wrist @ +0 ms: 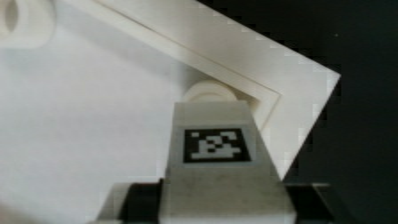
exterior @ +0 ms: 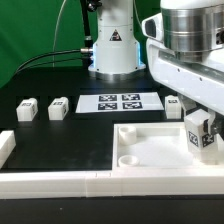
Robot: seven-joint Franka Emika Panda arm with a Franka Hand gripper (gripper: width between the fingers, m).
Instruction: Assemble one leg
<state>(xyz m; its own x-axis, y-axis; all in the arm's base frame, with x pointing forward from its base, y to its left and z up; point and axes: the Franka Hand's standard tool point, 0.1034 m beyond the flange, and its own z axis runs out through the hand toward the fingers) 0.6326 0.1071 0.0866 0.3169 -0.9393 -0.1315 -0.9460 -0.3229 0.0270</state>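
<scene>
gripper (exterior: 199, 139) clenched on one leg (wrist: 214, 143). the leg is upright and its tag faces the wrist camera. fingers (wrist: 139, 205) sit on both side faces of the block.

the held leg is over the white tray part (exterior: 150, 150), at that part's end on the exterior view's right. in the wrist view its tip is right at a round corner socket (wrist: 217, 92). can't tell if it's seated or just touching.

three loose legs lie on the black desk (exterior: 85, 135):
- two side by side on the exterior view's far left (exterior: 26, 109) (exterior: 59, 107)
- one just right of the marker board (exterior: 120, 102), at (exterior: 174, 103)

white rail (exterior: 60, 181) runs along the near edge of the desk.
</scene>
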